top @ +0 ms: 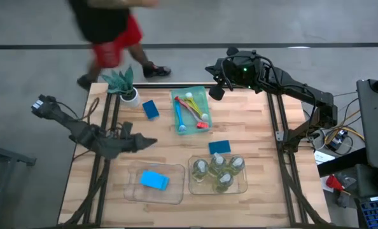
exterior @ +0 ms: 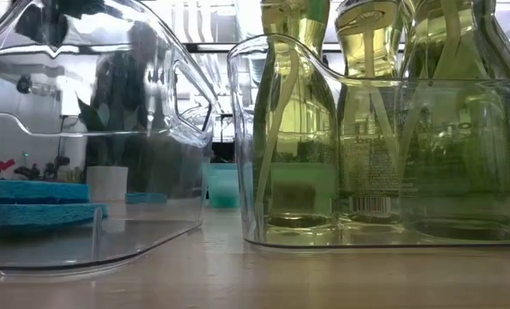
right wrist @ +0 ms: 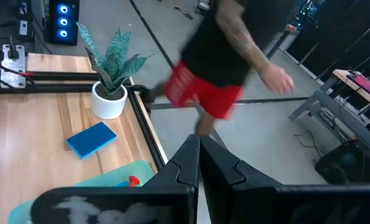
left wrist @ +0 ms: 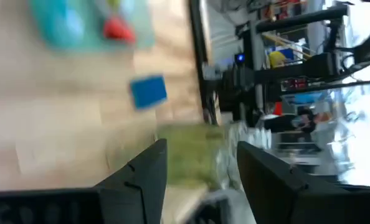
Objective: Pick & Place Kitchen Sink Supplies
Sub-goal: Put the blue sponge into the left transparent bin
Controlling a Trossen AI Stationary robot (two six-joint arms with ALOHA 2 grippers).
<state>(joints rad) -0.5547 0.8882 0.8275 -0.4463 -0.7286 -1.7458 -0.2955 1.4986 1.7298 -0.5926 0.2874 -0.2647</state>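
Several clear bottles of yellow-green liquid (top: 218, 169) (exterior: 362, 129) stand upright in the right clear bin (top: 192, 184). Two blue sponges lie stacked flat in the left clear bin (top: 135, 191). Two more sponges lie flat on the table, one (top: 219, 147) (left wrist: 149, 91) just beyond the bottles and one (top: 150, 109) (right wrist: 91, 139) near the plant. Slim brushes (top: 190, 112) lie in the green tray (top: 199, 95). My left gripper (top: 152, 141) (left wrist: 202, 146) hovers open above the table beyond the left bin, with nothing between its fingers. My right gripper (top: 214, 91) (right wrist: 199, 149) waits shut, raised over the table's far edge.
A small potted plant (top: 125, 86) (right wrist: 109, 93) stands at the table's far left corner. A person in red shorts (top: 109, 32) (right wrist: 216, 68) walks past beyond the far edge. Bare wood shows between the tray and the bins.
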